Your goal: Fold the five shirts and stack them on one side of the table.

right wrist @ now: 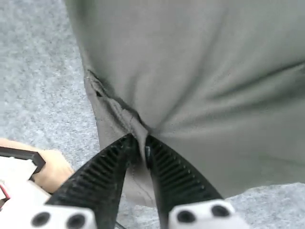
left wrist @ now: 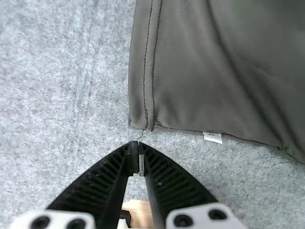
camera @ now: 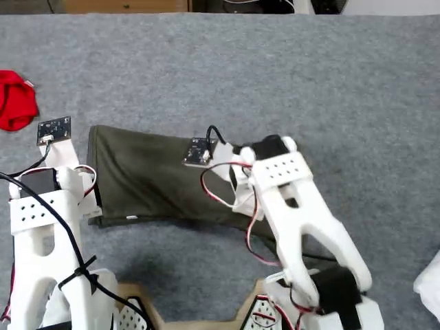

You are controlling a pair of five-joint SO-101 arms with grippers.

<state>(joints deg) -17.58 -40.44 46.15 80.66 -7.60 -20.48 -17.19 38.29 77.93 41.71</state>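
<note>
A dark olive shirt [camera: 158,179] lies folded flat on the grey table, left of centre. My left gripper [left wrist: 138,153] is shut with nothing in it, its tips just off the shirt's near corner [left wrist: 140,125], beside a small white tag [left wrist: 212,138]. In the high view that gripper [camera: 91,206] sits at the shirt's left end. My right gripper [right wrist: 141,143] is shut on a pinched fold of the olive shirt [right wrist: 190,71] near its other end, and the right arm [camera: 275,179] covers it from above. A red shirt [camera: 15,100] lies bunched at the table's far left edge.
A white cloth [camera: 430,282] pokes in at the right edge near the front. Both arm bases stand on a wooden mount [camera: 155,317] at the front edge. Bare grey table [camera: 275,69] stretches across the back and the right side.
</note>
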